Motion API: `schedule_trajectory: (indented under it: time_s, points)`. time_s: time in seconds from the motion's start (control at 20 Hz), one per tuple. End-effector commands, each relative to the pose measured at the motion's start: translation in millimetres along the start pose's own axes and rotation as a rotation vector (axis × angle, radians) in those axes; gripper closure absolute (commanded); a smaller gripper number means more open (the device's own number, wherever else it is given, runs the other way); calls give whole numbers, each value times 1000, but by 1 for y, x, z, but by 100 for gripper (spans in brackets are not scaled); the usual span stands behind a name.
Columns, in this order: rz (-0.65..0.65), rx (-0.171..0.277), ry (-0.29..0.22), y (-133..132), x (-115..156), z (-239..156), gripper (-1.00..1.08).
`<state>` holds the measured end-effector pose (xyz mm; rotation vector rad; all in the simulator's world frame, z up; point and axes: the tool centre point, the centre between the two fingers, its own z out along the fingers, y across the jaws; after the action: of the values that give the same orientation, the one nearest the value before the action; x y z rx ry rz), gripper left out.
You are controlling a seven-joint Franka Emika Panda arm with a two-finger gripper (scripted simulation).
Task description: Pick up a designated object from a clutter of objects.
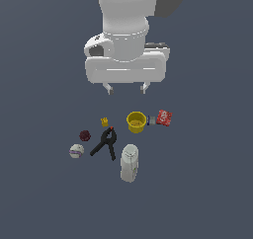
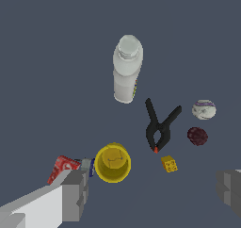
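One whitish ball [image 1: 76, 151] with a purple band lies on the counter [image 1: 207, 193] at the exterior view's left edge of the clutter, just beside the maroon ball [image 1: 85, 135]. Next come the black clamp [image 1: 105, 143], the tiny yellow piece [image 1: 104, 121], the jug [image 1: 130, 162] standing upright, the yellow cup [image 1: 136, 121] and the red packet [image 1: 164, 117]. The pincer [image 1: 126, 89] hangs above them, spread wide and holding nothing.

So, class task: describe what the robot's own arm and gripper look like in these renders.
The arm is glossy white with rounded, cylindrical segments and a dark grey patch near the top. The gripper has a wide white rectangular body with a black block behind; its jaws are short and light grey, blocky in the wrist view. No cables or markings show.
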<state>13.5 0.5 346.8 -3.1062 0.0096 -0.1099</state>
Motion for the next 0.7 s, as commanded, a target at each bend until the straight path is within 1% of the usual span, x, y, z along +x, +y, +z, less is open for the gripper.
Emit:
schedule_trajectory:
  time_s: [0.0, 0.35, 0.65]
  points:
    - [5, 1, -1, 3, 2, 3, -92]
    - [39, 4, -8, 25, 16, 26, -92]
    - [91, 6, -17, 61, 34, 63, -92]
